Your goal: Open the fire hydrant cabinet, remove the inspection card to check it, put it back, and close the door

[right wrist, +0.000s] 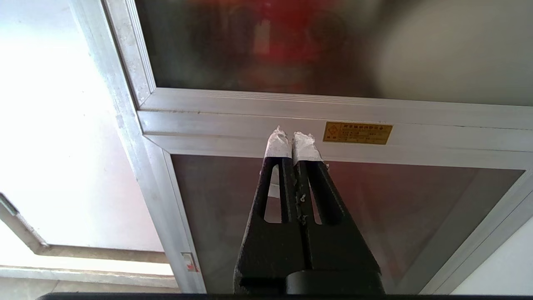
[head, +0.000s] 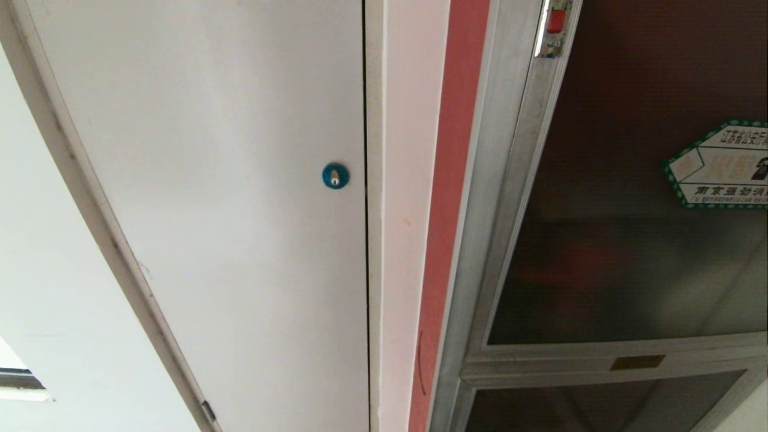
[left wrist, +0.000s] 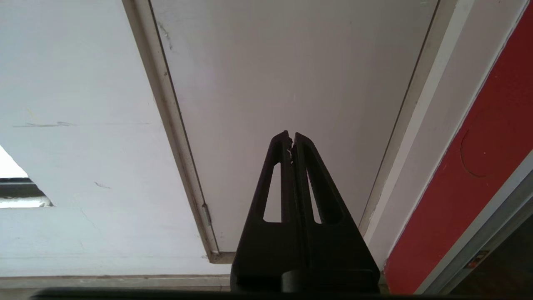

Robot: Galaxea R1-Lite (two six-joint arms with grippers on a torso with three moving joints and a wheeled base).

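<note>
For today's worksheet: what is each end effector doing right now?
Left end effector: closed, holding nothing.
Right end effector: closed, holding nothing.

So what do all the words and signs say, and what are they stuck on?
"江苏省公安厅": top line of the white hexagonal green-bordered sticker on the dark frosted-glass door; cut off at the picture's edge.
"南京强劲消": bottom line of that sticker, also cut off. Its faded middle line is unreadable.
Small gold metal plate on the aluminium frame: print too small to read.
Round blue lock on the plain white door: no writing.
</note>
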